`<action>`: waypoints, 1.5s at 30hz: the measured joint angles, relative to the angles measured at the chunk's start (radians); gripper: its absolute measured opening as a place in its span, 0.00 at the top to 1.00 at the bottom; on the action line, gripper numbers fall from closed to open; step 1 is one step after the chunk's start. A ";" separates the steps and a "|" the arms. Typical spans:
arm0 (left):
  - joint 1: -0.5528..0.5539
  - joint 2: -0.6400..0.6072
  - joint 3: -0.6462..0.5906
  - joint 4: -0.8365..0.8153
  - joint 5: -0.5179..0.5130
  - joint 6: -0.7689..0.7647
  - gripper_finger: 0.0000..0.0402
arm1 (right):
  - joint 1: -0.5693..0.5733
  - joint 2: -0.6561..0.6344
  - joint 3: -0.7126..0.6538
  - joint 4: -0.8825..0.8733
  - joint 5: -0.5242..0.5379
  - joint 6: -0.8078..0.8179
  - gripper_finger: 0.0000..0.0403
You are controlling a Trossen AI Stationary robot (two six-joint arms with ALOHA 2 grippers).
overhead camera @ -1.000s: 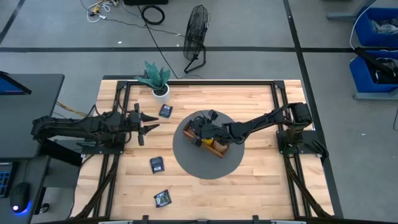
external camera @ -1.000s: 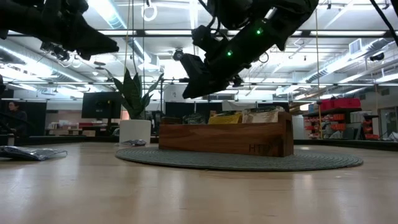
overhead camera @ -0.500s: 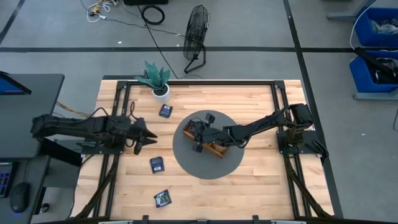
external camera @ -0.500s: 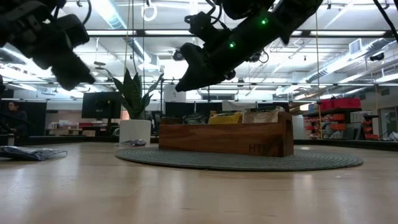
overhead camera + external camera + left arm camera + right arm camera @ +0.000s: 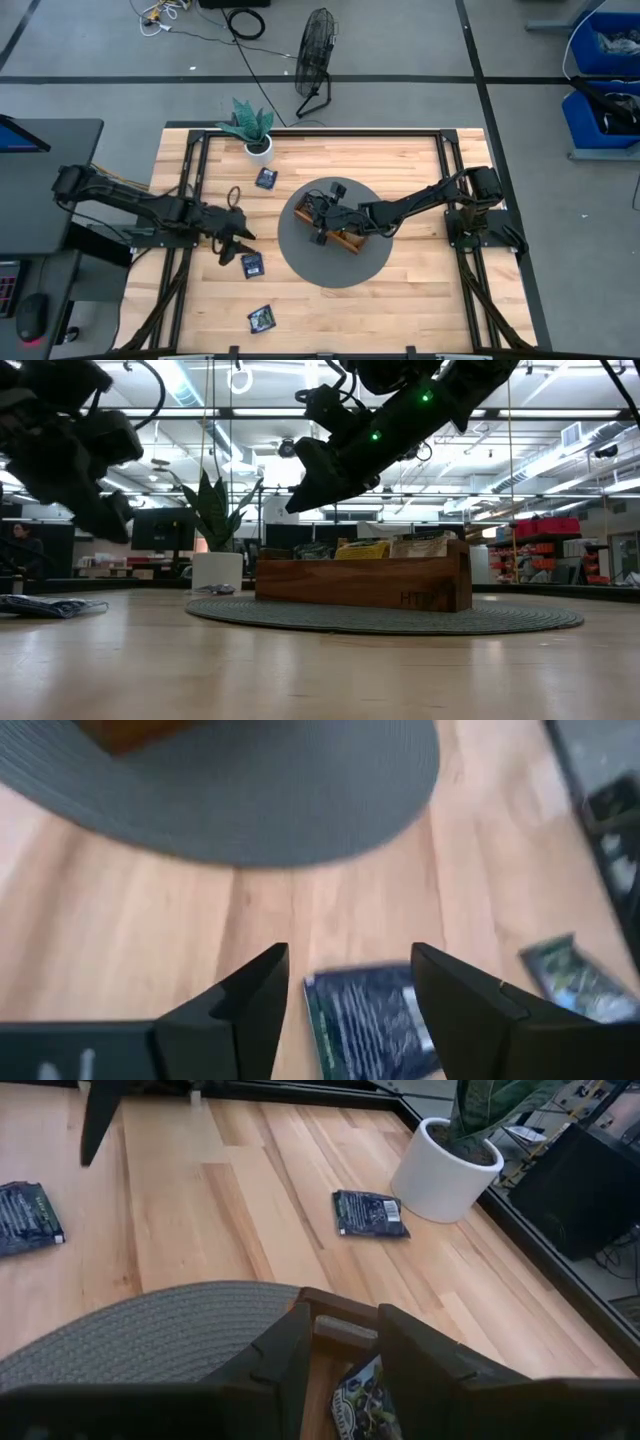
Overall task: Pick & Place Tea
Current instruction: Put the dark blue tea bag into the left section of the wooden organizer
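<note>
- While three dark tea sachets lie loose on the bare wood of the table (image 5: 400, 150), the nearest sachet (image 5: 262, 318) sits close to the near edge, left of centre.
- Farther in, a second dark sachet (image 5: 252, 264) lies just left of the round grey mat (image 5: 335, 268); the left wrist view shows it (image 5: 368, 1018) flat on the wood, right below the gap between the fingers (image 5: 245, 1010).
- Over that sachet hangs the left gripper (image 5: 233, 243), its two fingers spread apart with nothing between them and not touching the packet.
- On the middle of the mat stands the long wooden tray (image 5: 360, 581), set at a slant; yellow and pale sachets (image 5: 362, 549) stand upright in its compartments, their tops showing above the rim.
- Above the tray's left end is the right gripper (image 5: 322, 212), reaching in from the right side of the table; in its wrist view the fingers (image 5: 272, 1355) stand a little apart, the tray's end wall and a printed dark sachet (image 5: 357, 1398) showing in the gap, and I cannot tell whether anything is gripped.
- Beyond the mat, on the far left, the third dark sachet (image 5: 266, 178) lies flat near a white pot with a green plant (image 5: 256, 132), apart from it.
- Past the table's far edge, a black fan (image 5: 316, 58) stands on the floor.
</note>
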 joint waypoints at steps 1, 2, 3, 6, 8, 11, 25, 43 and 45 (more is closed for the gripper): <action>-0.015 0.025 0.000 0.008 -0.003 0.000 0.46 | 0.001 0.000 0.000 0.000 0.000 0.000 0.69; -0.031 0.051 0.000 0.023 -0.012 0.000 0.46 | 0.001 0.000 0.000 0.000 0.000 0.000 0.69; -0.046 0.075 0.000 0.031 -0.025 0.000 0.47 | 0.001 0.000 0.000 0.000 0.000 0.000 0.69; -0.088 0.142 0.000 0.054 -0.065 0.003 0.49 | 0.001 0.000 0.000 -0.006 0.000 0.004 0.69; -0.115 0.178 0.000 0.077 -0.082 0.021 0.50 | 0.000 0.000 0.000 -0.006 0.000 0.007 0.69; -0.148 0.225 0.000 0.101 -0.110 0.027 0.52 | 0.000 0.000 0.000 -0.006 0.000 0.007 0.69; -0.214 0.428 0.005 0.133 -0.260 0.039 0.53 | 0.000 0.000 0.000 -0.006 0.002 0.008 0.69; -0.211 0.474 0.002 0.202 -0.307 0.080 0.98 | -0.005 0.000 0.000 -0.006 0.004 0.011 0.69; -0.211 0.474 0.002 0.207 -0.307 0.095 0.98 | -0.005 0.000 0.000 -0.006 0.004 0.011 0.69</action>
